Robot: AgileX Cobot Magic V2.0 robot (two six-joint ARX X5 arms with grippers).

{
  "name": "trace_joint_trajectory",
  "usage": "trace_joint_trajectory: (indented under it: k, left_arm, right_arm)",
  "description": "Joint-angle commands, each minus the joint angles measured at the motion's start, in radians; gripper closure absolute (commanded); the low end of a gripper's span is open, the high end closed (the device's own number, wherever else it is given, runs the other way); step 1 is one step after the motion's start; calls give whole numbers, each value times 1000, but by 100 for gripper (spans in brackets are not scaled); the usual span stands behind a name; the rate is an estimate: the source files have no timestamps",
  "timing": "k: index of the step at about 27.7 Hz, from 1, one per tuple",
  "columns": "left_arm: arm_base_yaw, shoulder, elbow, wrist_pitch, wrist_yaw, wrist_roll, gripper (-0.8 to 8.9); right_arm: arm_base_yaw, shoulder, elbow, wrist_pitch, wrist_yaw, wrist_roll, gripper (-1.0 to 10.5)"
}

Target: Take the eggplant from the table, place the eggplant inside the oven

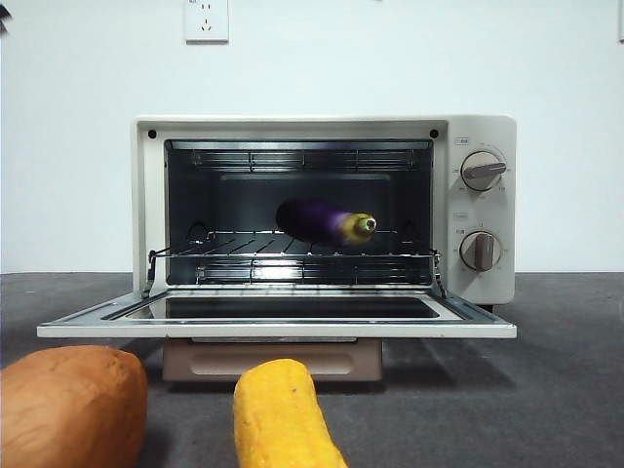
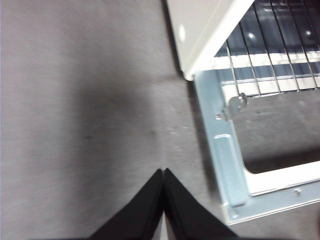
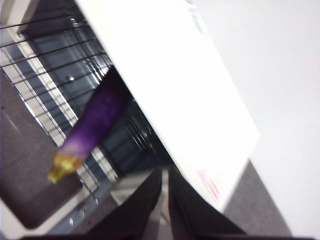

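The dark-purple eggplant (image 1: 322, 222) lies on the wire rack (image 1: 292, 249) inside the open cream oven (image 1: 292, 127), its yellow-green stem end pointing out toward the door. No gripper touches it. In the right wrist view the eggplant (image 3: 97, 120) shows on the rack under the oven's top (image 3: 165, 75); my right gripper (image 3: 165, 171) is shut and empty, above the oven's front right corner. My left gripper (image 2: 163, 171) is shut and empty over the grey table (image 2: 75, 125), beside the left end of the lowered door (image 2: 225, 160).
The oven door (image 1: 278, 330) lies flat open toward the camera. An orange-brown sweet potato (image 1: 68, 405) and a yellow corn cob (image 1: 283, 419) lie on the table (image 1: 546, 390) in front of it. Two knobs (image 1: 482, 210) sit on the oven's right panel.
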Motion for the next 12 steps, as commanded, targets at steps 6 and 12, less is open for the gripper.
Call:
trace_joint_trajectory:
  k: [6, 12]
  left_arm:
    - [70, 233, 7, 51, 270, 2, 807]
    - [92, 396, 7, 63, 351, 5, 807]
  right_arm:
    - [11, -206, 20, -128, 0, 174, 942]
    - [11, -370, 20, -171, -1, 219, 942]
